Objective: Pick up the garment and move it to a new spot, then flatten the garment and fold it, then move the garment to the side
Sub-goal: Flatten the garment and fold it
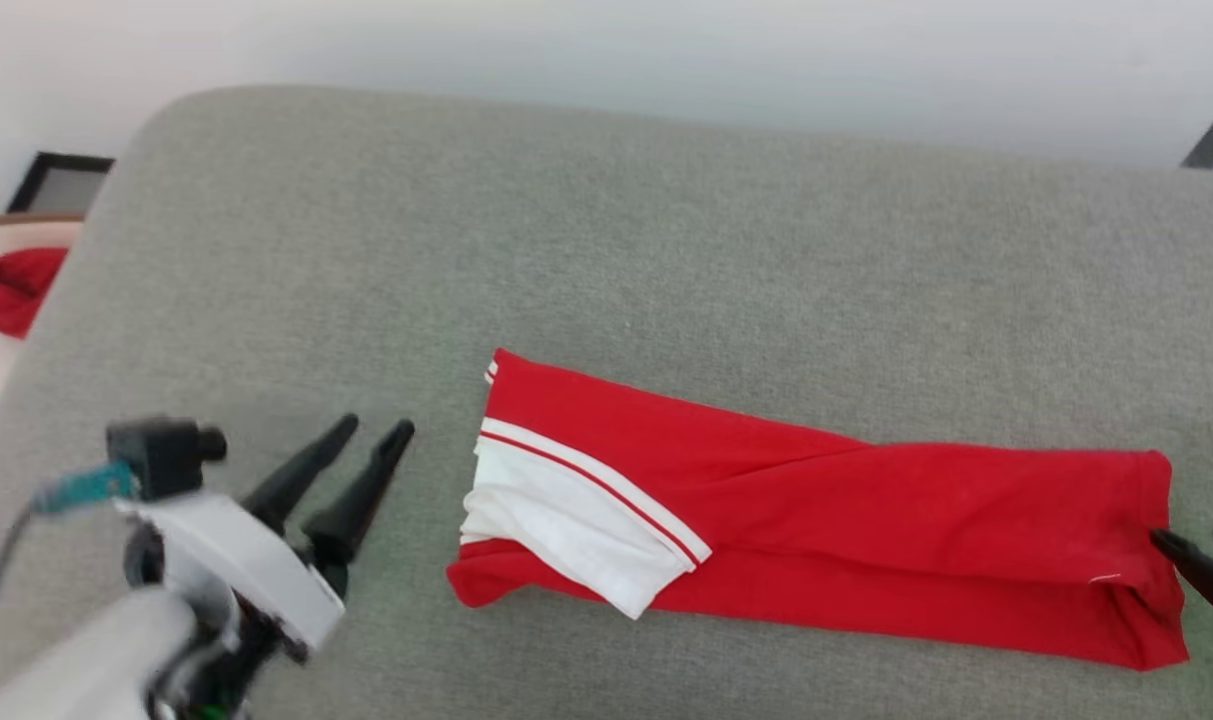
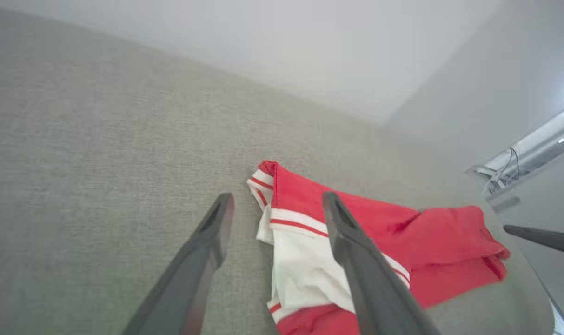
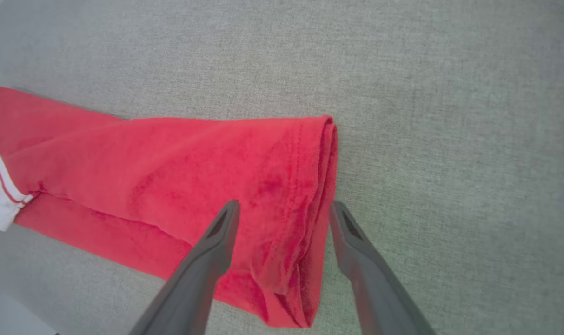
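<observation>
L gripper (image 1: pixel 378 428) open & empty, just left of garment (image 1: pixel 816 520), which lies folded in a long strip on grey cushion (image 1: pixel 666 220), white sleeve (image 1: pixel 566 520) at its left end. R gripper (image 1: pixel 1191 538) open, fingers astride garment's right hem

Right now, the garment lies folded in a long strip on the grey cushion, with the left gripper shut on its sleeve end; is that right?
Not quite: the head view shows the left gripper open beside the sleeve end of the garment, not touching it. The rest holds.
</observation>
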Available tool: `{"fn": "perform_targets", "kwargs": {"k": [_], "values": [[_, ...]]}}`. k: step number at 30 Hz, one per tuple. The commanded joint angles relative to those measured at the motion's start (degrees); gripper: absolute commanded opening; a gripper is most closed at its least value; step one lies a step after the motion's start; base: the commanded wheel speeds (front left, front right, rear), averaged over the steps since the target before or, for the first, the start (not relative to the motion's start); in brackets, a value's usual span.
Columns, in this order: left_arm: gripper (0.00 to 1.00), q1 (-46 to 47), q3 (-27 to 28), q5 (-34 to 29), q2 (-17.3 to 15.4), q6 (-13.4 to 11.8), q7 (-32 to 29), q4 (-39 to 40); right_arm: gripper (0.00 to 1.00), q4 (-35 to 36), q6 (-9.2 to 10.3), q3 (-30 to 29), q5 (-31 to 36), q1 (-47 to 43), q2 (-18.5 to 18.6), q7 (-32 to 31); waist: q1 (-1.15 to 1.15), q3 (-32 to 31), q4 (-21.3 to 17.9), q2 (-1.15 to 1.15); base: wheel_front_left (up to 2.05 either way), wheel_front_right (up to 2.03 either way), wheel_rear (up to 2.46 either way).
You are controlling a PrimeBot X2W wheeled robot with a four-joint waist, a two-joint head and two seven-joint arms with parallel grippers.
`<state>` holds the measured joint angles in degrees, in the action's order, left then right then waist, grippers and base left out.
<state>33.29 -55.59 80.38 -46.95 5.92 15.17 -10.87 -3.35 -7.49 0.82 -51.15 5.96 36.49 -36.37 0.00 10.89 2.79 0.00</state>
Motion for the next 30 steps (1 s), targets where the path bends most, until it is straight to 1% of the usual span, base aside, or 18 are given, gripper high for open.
{"fn": "perform_targets", "kwargs": {"k": [1, 3, 7, 10, 13, 15, 18, 22, 24, 27, 30], "values": [[1.00, -3.8, 2.0, -2.0, 2.0, -0.4, -0.1, -0.4, 1.00, -0.3, 0.00, -0.7, -0.3, -1.2, 0.0, -0.3, 0.00, -1.9, 1.5, 0.00, 0.00, 0.00, 0.00], [1.00, -8.5, 8.0, -5.4, 4.7, -1.2, -0.1, -1.2, 1.00, -0.8, 0.00, -2.0, -0.3, -2.8, 0.2, -0.9, 0.00, -2.3, 2.2, 0.00, 0.00, 0.00, 0.00], [1.00, -18.1, 19.8, -11.6, 11.6, -1.9, -0.1, -1.6, 1.00, -2.1, 0.00, -5.6, -0.8, -5.5, 0.0, -1.5, 0.00, -2.4, 3.7, 0.00, 0.00, 0.00, 0.00], [1.00, -23.8, 27.0, -16.0, 16.6, -1.4, -0.1, -1.4, 1.00, -3.0, 0.00, -7.8, -0.8, -6.8, -0.3, -2.1, 0.00, -2.4, 4.4, 0.00, 0.00, 0.00, 0.00], [1.00, -27.5, 32.1, -20.7, 20.2, -0.7, -0.1, -0.9, 1.00, -3.7, 0.00, -9.8, -0.6, -7.3, -1.0, -2.7, 0.00, -2.5, 5.1, 0.00, 0.00, 0.00, 0.00], [1.00, -28.8, 34.6, -24.9, 21.7, -0.3, -0.1, -0.6, 1.00, -4.2, 0.00, -10.6, -0.2, -7.3, -1.4, -3.2, 0.00, -2.5, 5.4, 0.00, 0.00, 0.00, 0.00], [1.00, -29.4, 37.9, -33.1, 22.7, -0.6, -0.1, 0.0, 1.00, -5.1, 0.00, -11.2, 0.3, -6.1, -2.3, -4.4, 0.00, -2.6, 5.6, 0.00, 0.00, 0.00, 0.00], [1.00, -29.9, 42.4, -43.2, 24.6, -1.0, -0.1, 1.7, 1.00, -6.3, 0.00, -10.5, 1.2, -4.1, -3.6, -6.9, 0.00, -2.9, 5.3, 0.00, 0.00, 0.00, 0.00], [1.00, -30.0, 44.0, -48.6, 25.1, -1.2, -0.1, 2.7, 1.00, -7.1, 0.00, -9.8, 1.7, -2.8, -4.4, -8.0, 0.00, -2.9, 5.1, 0.00, 0.00, 0.00, 0.00], [1.00, -30.2, 46.2, -55.0, 26.6, -0.9, -0.1, 4.3, 1.00, -8.7, 0.00, -9.0, 2.9, -0.8, -5.6, -9.9, 0.00, -2.9, 5.0, 0.00, 0.00, 0.00, 0.00], [1.00, -30.5, 47.7, -59.5, 28.2, -0.4, -0.1, 5.5, 1.00, -10.5, 0.00, -8.8, 4.5, 0.9, -7.2, -11.7, 0.00, -2.6, 5.1, 0.00, 0.00, 0.00, 0.00]]}}
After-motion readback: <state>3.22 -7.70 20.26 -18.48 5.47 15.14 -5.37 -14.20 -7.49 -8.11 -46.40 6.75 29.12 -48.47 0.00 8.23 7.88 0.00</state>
